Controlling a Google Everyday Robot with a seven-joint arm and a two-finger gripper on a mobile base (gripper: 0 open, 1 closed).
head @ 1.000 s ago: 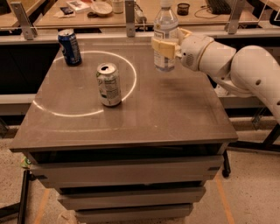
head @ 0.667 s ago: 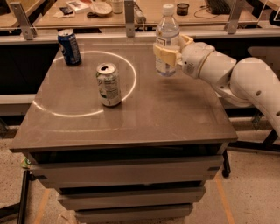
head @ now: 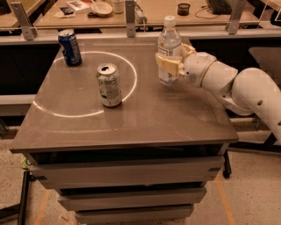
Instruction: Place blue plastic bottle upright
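The blue plastic bottle (head: 169,39) is a clear ribbed bottle with a white cap. It stands upright at the back right of the grey table (head: 145,118), its base at or just above the tabletop; I cannot tell which. My gripper (head: 170,65) reaches in from the right and is shut on the bottle's lower half, with a tan finger (head: 166,64) across its front.
A silver-green can (head: 109,85) stands upright mid-table on the edge of a white circle (head: 66,112). A dark blue soda can (head: 70,47) stands at the back left. A cluttered desk (head: 131,11) with a rail lies behind the table.
My gripper has carried the upright bottle slightly right and lower, toward the tabletop. The cans have not moved.
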